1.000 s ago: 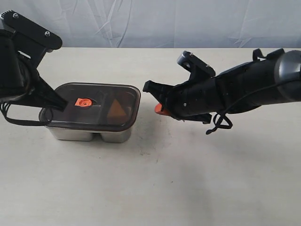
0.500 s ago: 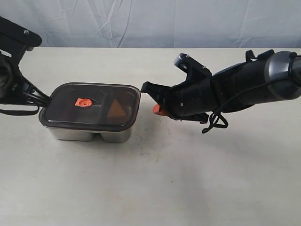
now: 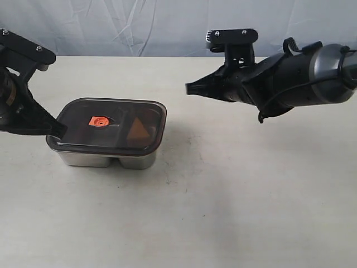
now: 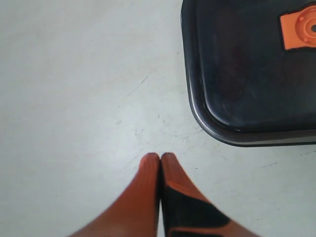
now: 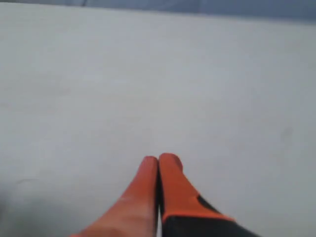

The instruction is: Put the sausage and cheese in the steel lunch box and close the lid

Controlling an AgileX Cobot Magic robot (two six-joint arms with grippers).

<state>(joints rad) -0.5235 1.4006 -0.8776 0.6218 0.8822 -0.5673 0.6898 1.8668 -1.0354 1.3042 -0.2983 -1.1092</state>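
Shiny rectangular stainless steel lunch box point(image 3: 106, 159) on a pale table point(image 3: 234, 201), covered by its dark smoky translucent lid point(image 3: 120, 110) with a small orange valve point(image 3: 99, 121). The yellow-orange cheese wedge point(image 3: 138, 132) shows through the lid in the compartment on the right of the exterior view — the sausage cannot be made out. Left gripper point(image 4: 159, 159): orange fingers pressed together, empty, near the lid's left end. Right gripper point(image 5: 158, 160): likewise closed and empty — well apart from the box.
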